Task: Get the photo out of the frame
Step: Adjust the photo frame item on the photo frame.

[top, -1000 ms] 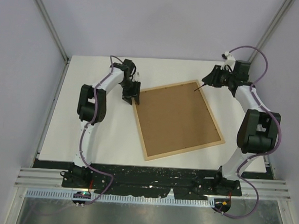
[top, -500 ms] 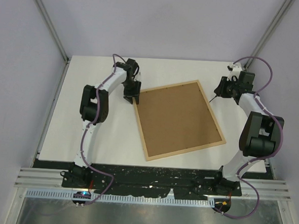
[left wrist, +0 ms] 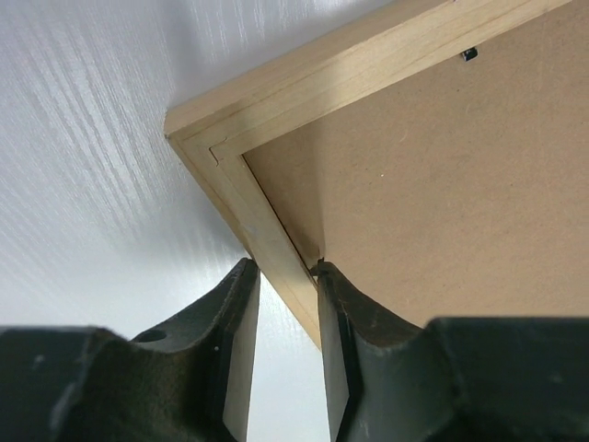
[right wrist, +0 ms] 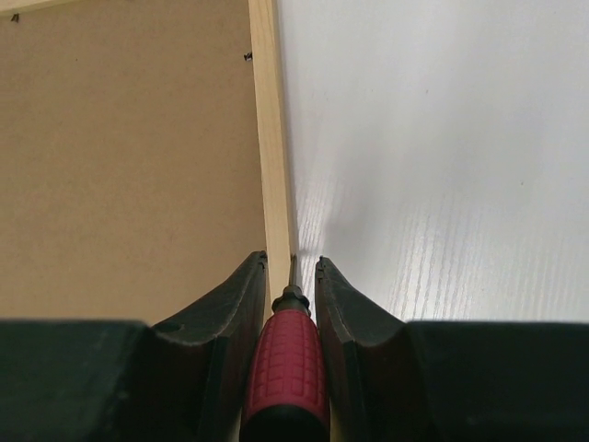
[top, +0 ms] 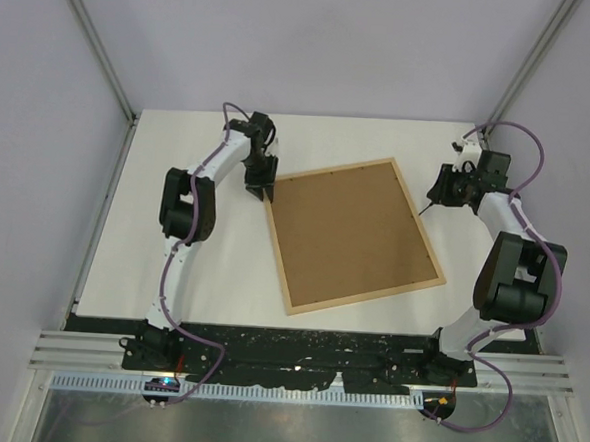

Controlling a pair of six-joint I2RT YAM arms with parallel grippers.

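White tabletop [top: 172, 264] fills a pale-walled enclosure, and you have one workpiece on it. The frame [top: 366, 295] lies flat near the middle, turned somewhat askew to the table edges. It is back side up, with its brown backing panel [top: 349, 234] seated inside the light-wood rails.

Left gripper [left wrist: 283, 272]: you have it at the frame's far-left corner. Its fingers straddle the left rail just below that corner. One finger is on the table side, the other over the backing panel. Both are drawn in close to the wood, but not clamped on the rail.

Right gripper [right wrist: 293, 262]: you have it outside the frame's right rail, near the far-right corner. Its fingers are clamped on a red-handled tool [right wrist: 285, 368]. The thin tip sits at the rail's outer edge. Contact between tip and wood cannot be confirmed.

A small dark tab [right wrist: 248, 56] shows at the panel's edge beside the right rail.
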